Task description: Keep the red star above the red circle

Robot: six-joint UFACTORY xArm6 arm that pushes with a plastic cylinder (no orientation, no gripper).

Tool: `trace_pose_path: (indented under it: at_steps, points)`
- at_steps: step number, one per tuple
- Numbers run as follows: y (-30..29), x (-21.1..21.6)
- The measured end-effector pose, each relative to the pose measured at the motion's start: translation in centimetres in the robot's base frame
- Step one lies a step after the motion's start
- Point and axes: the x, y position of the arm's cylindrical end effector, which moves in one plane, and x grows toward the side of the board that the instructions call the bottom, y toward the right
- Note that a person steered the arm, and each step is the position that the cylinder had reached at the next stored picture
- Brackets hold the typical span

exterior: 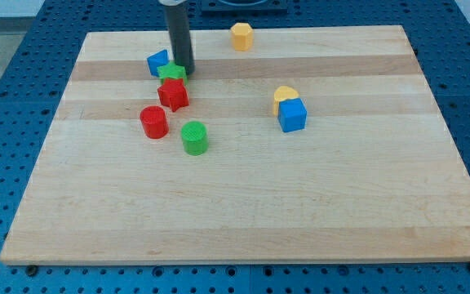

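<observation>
The red star (174,95) lies on the wooden board at the view's upper left. The red circle (153,122) stands just below and to the left of it, close but apart. My tip (184,68) is at the top edge of a green star (171,73), which sits directly above the red star and touches it. The rod rises from there toward the view's top.
A blue block (158,62) lies left of the tip. A green circle (194,137) stands right of the red circle. A yellow hexagon (241,36) is near the top edge. A yellow heart (284,96) touches a blue cube (293,115) at the right.
</observation>
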Motion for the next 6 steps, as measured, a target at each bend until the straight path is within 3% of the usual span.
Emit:
trace_pose_path:
  at_steps: [2,3,4,6]
  points:
    - [-1.2,2.3]
    - [3.5,1.1]
    - [6.3,3.5]
    - [1.2,6.5]
